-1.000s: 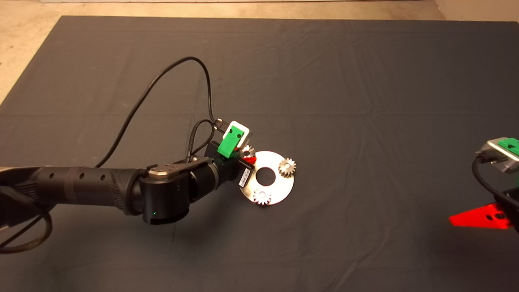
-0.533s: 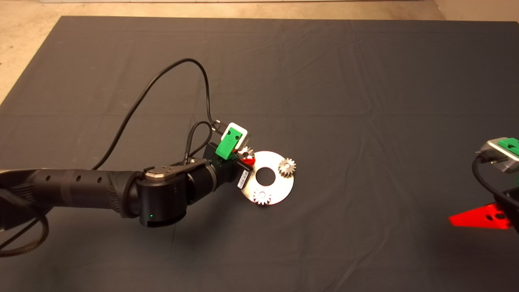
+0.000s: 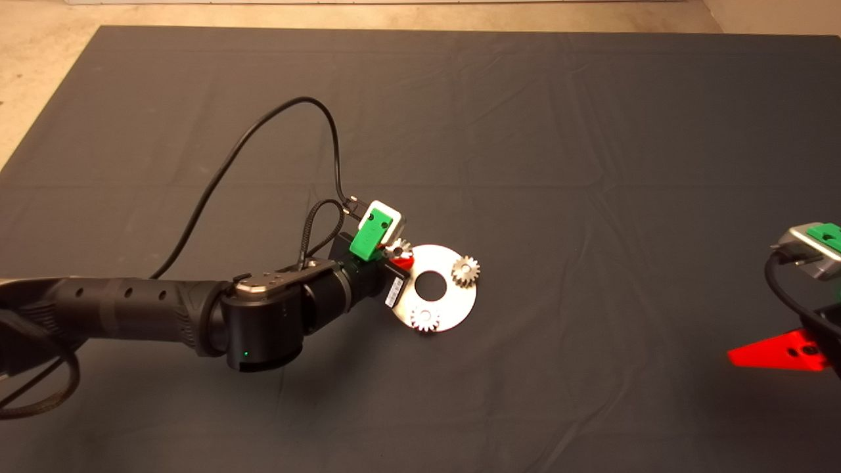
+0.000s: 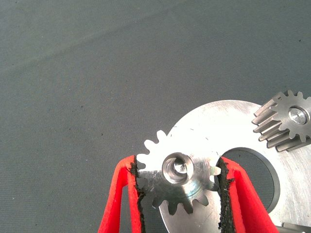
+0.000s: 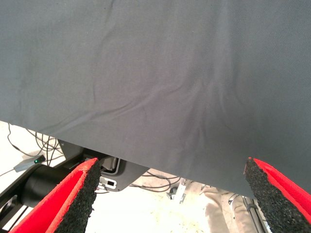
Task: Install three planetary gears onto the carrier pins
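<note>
The left claw (image 4: 178,177) sits at the edge of the round silver disc (image 3: 453,305) on the dark mat (image 3: 525,131) that covers the desk. Its two red fingers (image 4: 119,199) squeeze one small gear (image 4: 178,174) between their black pads. One pad touches the teeth on one side of the gear, and the other pad touches the teeth on the other side. This gear lies flat over the rim of the disc, and part of it sticks out past the edge. A shiny pin (image 4: 179,168) shows down in the gear's middle hole.

From above, the left arm (image 3: 131,309) reaches in from the left side, and the held gear (image 3: 398,249) peeks out next to the green part of the claw.

Two more gears sit on the disc. One gear (image 3: 465,270) is on the right side of the disc, past the big hole (image 3: 430,284) in the middle. The wrist view shows this gear (image 4: 285,120) with a pin end in its centre. The other gear (image 3: 424,318) is on the near edge of the disc.

The right claw (image 5: 170,194) waits at the right edge of the mat, well apart from the disc. Its fingers (image 5: 73,194) are spread wide and hold nothing. Past the mat's edge, cables lie on the floor (image 5: 146,208).
</note>
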Robot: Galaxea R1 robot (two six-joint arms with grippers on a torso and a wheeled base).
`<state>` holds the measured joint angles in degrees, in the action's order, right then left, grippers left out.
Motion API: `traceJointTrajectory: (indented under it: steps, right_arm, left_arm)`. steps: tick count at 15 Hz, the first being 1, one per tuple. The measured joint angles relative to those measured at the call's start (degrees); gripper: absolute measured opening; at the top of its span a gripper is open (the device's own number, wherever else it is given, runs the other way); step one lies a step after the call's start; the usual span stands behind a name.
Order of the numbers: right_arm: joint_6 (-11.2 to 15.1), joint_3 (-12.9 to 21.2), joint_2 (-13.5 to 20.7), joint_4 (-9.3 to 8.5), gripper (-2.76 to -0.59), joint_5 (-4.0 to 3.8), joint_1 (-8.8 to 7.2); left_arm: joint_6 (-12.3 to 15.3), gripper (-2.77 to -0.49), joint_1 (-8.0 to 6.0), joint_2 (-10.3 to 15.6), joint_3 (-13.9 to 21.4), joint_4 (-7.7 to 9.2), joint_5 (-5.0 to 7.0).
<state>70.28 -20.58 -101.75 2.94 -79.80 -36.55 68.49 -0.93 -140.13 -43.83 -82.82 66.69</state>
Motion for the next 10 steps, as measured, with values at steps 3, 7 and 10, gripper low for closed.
traceJointTrajectory:
  steps: [3,7,10]
  right_arm:
    - [0.0,0.0,0.0,0.00,-1.16,0.00,0.00]
    - [0.0,0.0,0.0,0.00,-1.16,0.00,0.00]
    - [0.0,0.0,0.0,0.00,-1.16,0.80,0.00]
  left_arm:
    - [-0.5,-2.66,-0.01,-0.8,-0.1,0.00,0.59]
    - [-1.5,-2.66,0.27,-1.5,-1.1,0.20,0.71]
    - [-1.5,-2.66,0.27,-1.4,-1.1,0.21,0.56]
